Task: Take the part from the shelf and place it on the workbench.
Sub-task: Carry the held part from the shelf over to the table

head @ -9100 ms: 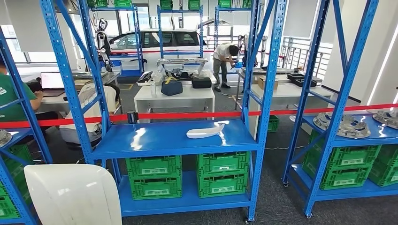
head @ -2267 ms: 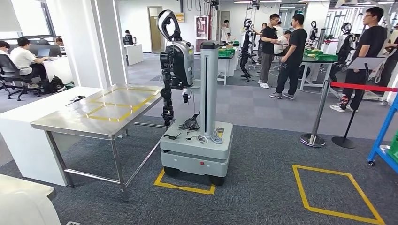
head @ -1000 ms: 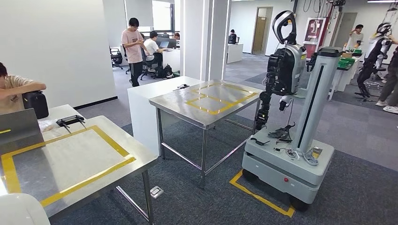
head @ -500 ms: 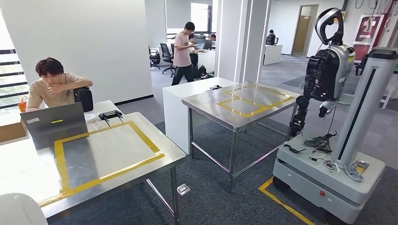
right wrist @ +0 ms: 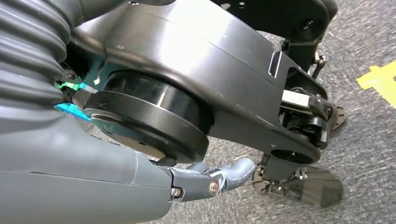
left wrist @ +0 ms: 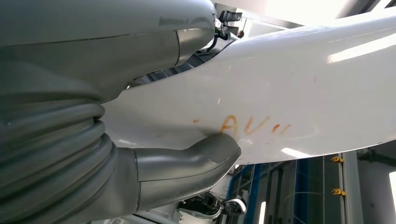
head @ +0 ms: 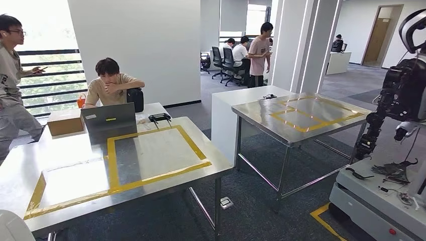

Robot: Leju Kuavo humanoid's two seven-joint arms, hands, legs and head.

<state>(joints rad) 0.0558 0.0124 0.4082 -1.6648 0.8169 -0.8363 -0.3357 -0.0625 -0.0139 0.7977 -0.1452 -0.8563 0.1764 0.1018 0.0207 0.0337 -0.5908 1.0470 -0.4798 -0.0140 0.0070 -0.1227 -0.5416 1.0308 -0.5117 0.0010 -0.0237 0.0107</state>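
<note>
Head view: a steel surface with a yellow taped rectangle is sitting close in front, a laptop and a cardboard box lying at its far edge, a person sitting behind it; a second taped table is standing to the right, another robot on a wheeled base beyond; a white corner of the part is showing at bottom left. Left wrist view: the left hand is gripping the white part, thumb pressing against its underside beside orange markings, the fingers wrapping over the opposite face. Right wrist view: the right hand is hanging over grey carpet, fingers mostly hidden, so cannot tell if open or closed.
</note>
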